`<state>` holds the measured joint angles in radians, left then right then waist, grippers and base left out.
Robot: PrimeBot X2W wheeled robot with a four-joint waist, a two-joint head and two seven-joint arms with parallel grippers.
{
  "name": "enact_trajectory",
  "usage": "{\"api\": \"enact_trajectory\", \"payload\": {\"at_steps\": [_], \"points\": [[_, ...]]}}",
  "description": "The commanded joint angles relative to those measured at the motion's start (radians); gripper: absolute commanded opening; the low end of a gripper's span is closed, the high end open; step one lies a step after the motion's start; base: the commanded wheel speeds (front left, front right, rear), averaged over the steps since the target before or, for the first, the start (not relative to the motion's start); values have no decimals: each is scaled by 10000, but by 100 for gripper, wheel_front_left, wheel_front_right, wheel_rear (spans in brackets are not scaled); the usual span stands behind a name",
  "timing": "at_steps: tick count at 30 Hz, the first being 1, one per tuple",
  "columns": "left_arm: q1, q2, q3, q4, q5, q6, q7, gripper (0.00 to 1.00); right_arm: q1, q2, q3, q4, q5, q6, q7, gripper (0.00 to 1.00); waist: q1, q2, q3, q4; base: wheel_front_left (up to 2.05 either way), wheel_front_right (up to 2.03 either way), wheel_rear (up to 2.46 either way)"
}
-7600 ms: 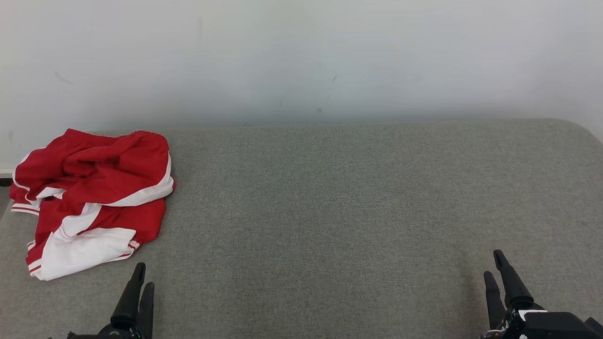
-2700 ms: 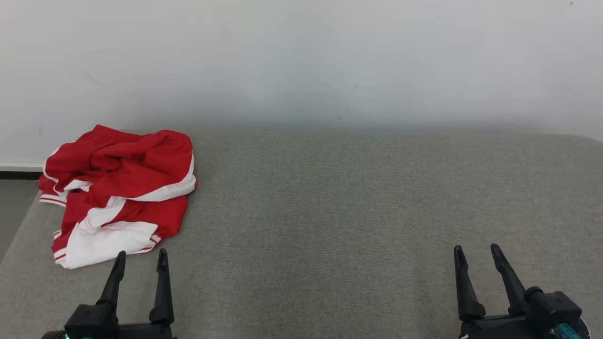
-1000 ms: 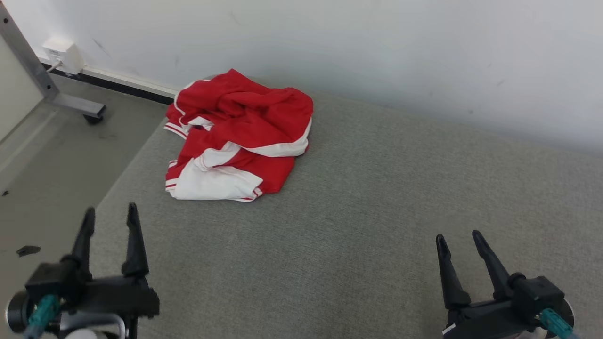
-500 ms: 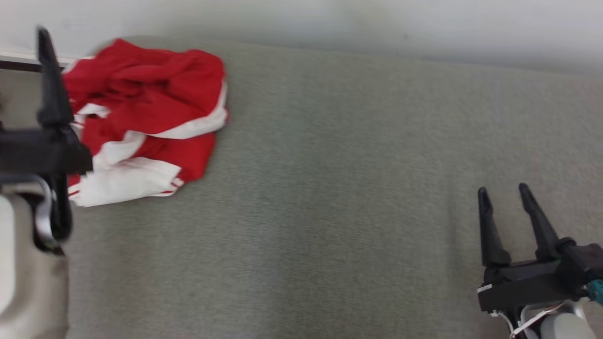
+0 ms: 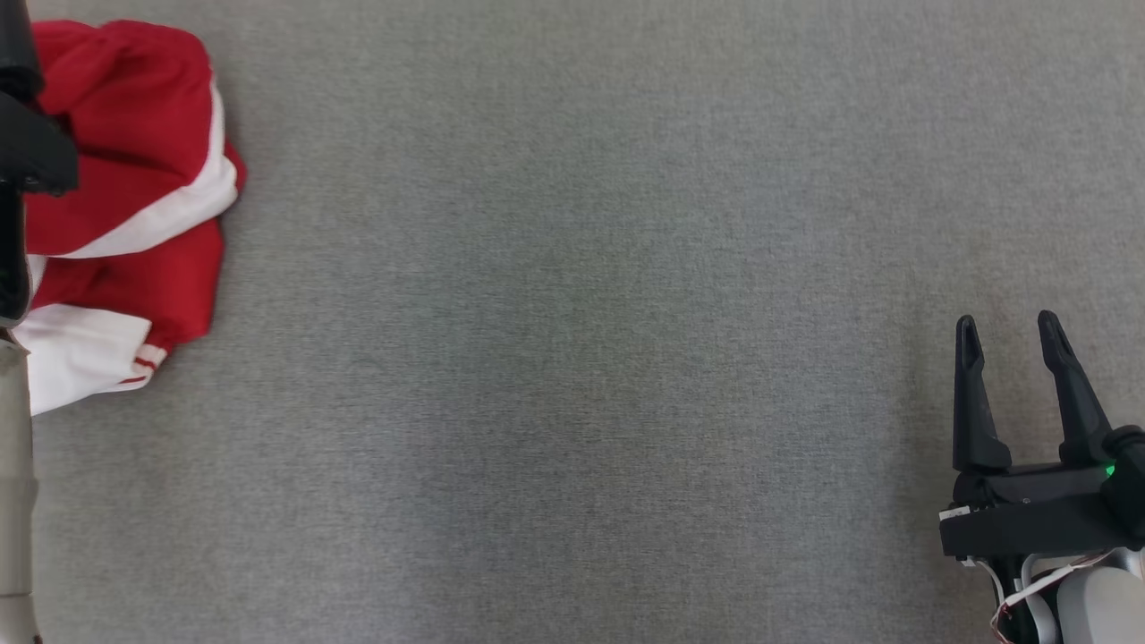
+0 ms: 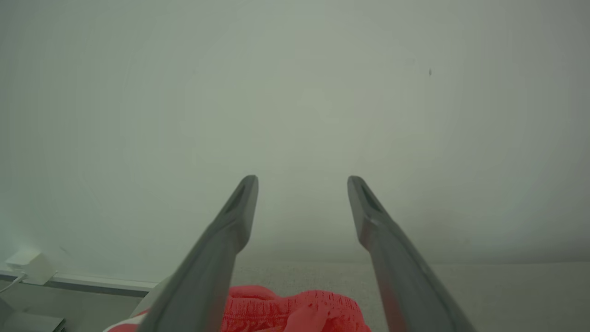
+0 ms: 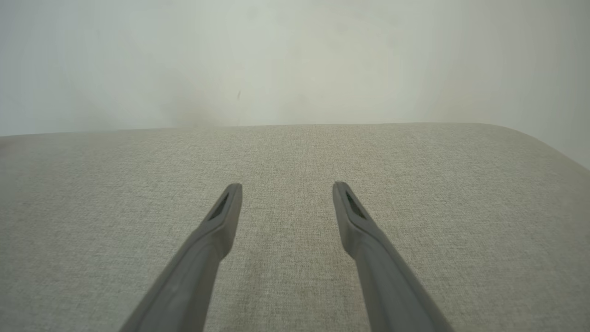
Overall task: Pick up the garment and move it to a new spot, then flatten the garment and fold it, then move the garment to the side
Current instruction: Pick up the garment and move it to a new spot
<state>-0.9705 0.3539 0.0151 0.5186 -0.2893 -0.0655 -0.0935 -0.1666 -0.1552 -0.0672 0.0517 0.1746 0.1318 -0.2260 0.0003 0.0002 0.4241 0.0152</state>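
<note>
Over the crumpled red-and-white garment (image 5: 134,179), L end effector (image 6: 302,184) hangs open, empty; R end effector (image 5: 1005,318), also open, well apart from it above grey surface (image 5: 572,358).

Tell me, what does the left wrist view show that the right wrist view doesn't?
Left wrist view: the crumpled red garment, seen between the fingers of the left tool at the bottom edge, and a small white box low on the wall.
Right wrist view: the right tool over the grey padded surface, with its rounded far corner in sight.
Shared: the pale wall behind, some grey surface, and two long dark fingers spread open.
</note>
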Motion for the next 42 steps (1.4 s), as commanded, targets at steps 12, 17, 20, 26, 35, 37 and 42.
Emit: {"api": "enact_trajectory", "payload": {"at_steps": [12, 17, 20, 26, 35, 37, 42], "points": [[-216, 238, -533, 3380, -416, -393, 2375, 100, -166, -20, 69, 127, -46, -21, -31, 100, -3, -2, 122, -398, 0, 0, 0], [-231, 165, -1107, 4139, -240, -542, 2746, 100, -203, 0, 113, 135, 3, -21, -13, 100, -3, -2, 45, -456, 0, 0, 0], [-307, 72, -1309, 4421, -269, -573, 2591, 52, -191, 22, 150, 169, 34, -21, -24, 100, -3, -2, -13, -491, 0, 0, 0], [-629, 324, -1611, 4744, 68, -548, 1586, 0, -210, 70, 185, 305, 79, -21, -74, 100, -3, -2, -207, -538, 0, 0, 0], [-1125, 334, -1880, 4741, 199, -577, -41, 0, 2, 228, 285, 614, 94, -21, -181, 100, -3, -2, -984, -179, 0, 0, 0], [-1293, 322, -1930, 4595, 173, -602, -291, 0, 51, 303, 326, 668, 78, -21, -205, 100, -3, -2, -1199, -85, 0, 0, 0], [-1727, 169, -2151, 3921, -7, -647, -610, 0, 198, 423, 371, 906, 125, -21, -231, 100, -3, -2, -1744, 65, 0, 0, 0]]}}
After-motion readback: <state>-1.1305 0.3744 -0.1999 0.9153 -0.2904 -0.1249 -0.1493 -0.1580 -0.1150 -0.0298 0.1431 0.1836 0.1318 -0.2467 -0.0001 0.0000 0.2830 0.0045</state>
